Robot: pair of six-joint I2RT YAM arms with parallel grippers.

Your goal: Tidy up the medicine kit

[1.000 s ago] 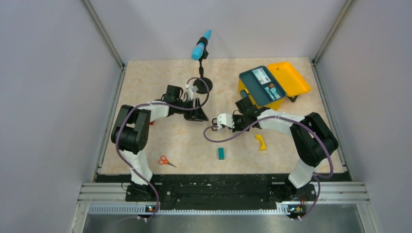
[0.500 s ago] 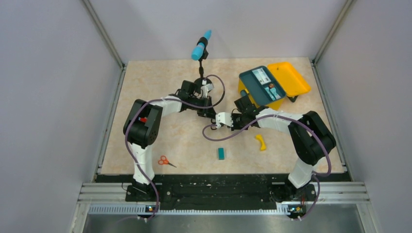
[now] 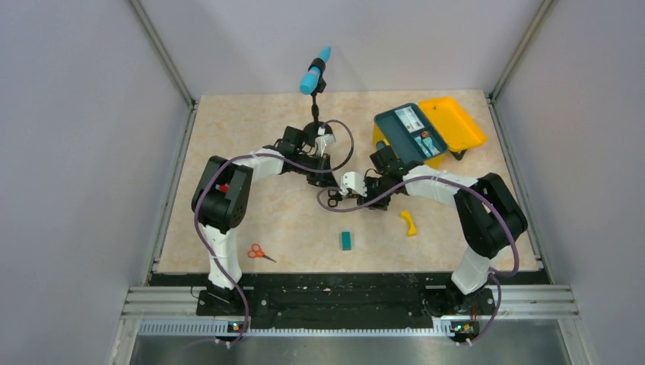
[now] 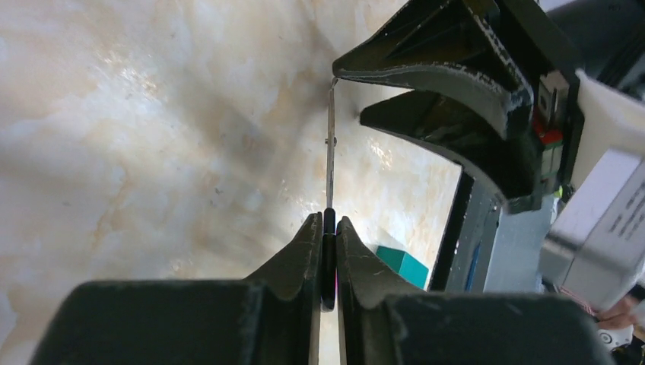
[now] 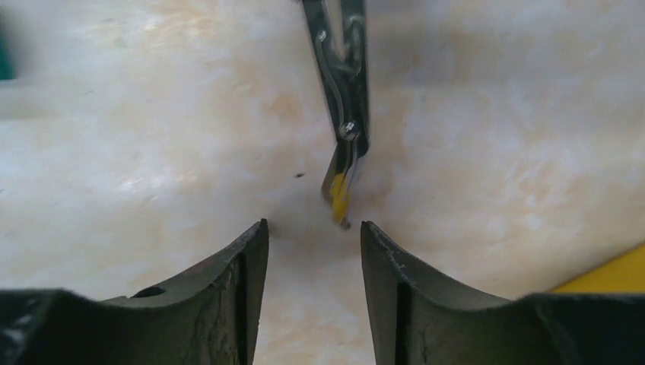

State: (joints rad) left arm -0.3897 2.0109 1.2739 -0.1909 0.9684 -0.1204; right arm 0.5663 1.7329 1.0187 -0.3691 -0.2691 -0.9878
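Left wrist view is showing the left fingers (image 4: pixel 308 255) clenching a thin silver metal tool (image 4: pixel 330 152), its held end hidden; the right fingers (image 5: pixel 255 255) are standing released near its yellow-marked tip.

Yellow med kit (image 3: pixel 456 122), lid open, far right.

Scissors (image 3: pixel 260 252), teal block (image 3: pixel 346 240), yellow curved piece (image 3: pixel 409 222); perhaps a microphone (image 3: pixel 314 72).
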